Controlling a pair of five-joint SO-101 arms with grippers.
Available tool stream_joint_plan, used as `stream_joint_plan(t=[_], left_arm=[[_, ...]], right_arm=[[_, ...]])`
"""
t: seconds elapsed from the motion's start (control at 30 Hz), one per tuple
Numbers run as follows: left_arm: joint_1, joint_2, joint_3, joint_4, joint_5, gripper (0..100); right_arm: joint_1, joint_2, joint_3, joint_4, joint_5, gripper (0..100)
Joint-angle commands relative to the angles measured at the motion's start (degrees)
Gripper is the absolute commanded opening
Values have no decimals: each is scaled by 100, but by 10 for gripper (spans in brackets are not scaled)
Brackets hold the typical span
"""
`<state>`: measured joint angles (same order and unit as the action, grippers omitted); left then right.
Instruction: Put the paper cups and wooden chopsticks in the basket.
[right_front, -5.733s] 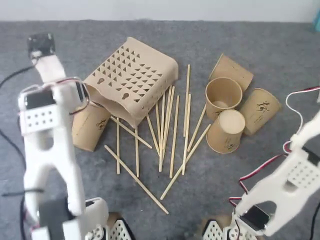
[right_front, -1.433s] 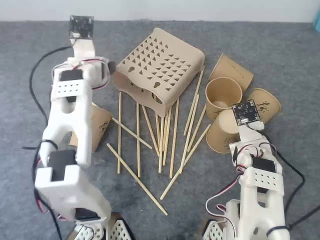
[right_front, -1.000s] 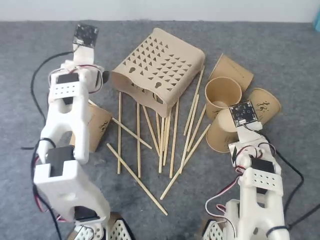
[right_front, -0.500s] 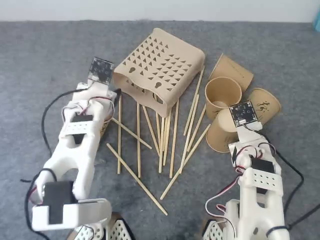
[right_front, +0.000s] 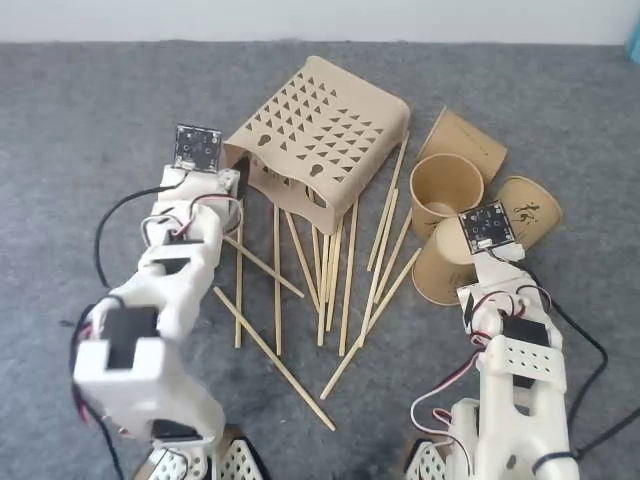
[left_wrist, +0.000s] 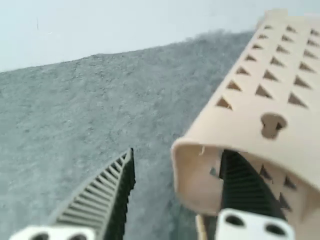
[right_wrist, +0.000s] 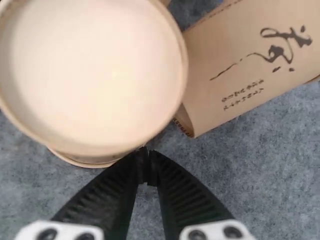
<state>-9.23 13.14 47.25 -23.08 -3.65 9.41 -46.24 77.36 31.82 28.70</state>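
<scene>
The perforated beige basket (right_front: 325, 135) lies tipped over at the back of the grey mat. My left gripper (left_wrist: 177, 155) is open at the basket's near left corner (left_wrist: 200, 165), one finger outside the wall and the other inside it. Several wooden chopsticks (right_front: 322, 270) lie scattered in front of the basket. Paper cups sit to the right: one upright (right_front: 447, 190), two on their sides (right_front: 462, 140) (right_front: 527, 208), and one (right_wrist: 95, 75) right ahead of my right gripper (right_wrist: 147, 152). That gripper is shut, holds nothing, and its tips are at the cup's edge.
The left arm (right_front: 175, 275) stretches over the mat's left part, covering the spot where a cup lay. The right arm (right_front: 510, 340) stands at the front right. Bare grey mat (right_front: 80, 110) lies at the far left and back.
The left arm swung from the left to the basket's near left corner, covering the left cup. The basket shifted right earlier. The right arm came down to the cups from the right.
</scene>
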Motion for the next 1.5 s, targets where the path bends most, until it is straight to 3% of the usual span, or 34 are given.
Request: stream_joint_plan(t=[0.0,0.17,0.3,0.5,0.63,0.8,1.07,1.17,1.3,1.47], left_arm=[[123,826,-796,-703,932,258],[123,1679,-1719,-756,1653,258],[123,2013,-2105,-738,1802,246],[79,1626,-2097,-730,1785,0],[105,879,-1684,-325,1776,11],[193,-589,-1235,897,1802,12],[527,-2549,-1736,4396,1820,12],[527,-2787,-2343,5371,1864,12],[387,-2778,-3503,6743,2585,12],[325,-2593,-4523,7622,2681,12]], right_arm=[[-57,-119,-26,-75,70,9],[-66,-119,-26,-75,70,9],[-66,-119,-26,-92,70,9],[-66,-110,-26,-101,70,9],[-66,-110,-26,-101,70,9],[-66,-110,-26,-101,70,9],[-66,-110,-26,-101,70,9],[-66,-110,-26,-92,70,9],[-66,-110,-18,-84,70,9],[-57,-110,-18,-66,70,9]])
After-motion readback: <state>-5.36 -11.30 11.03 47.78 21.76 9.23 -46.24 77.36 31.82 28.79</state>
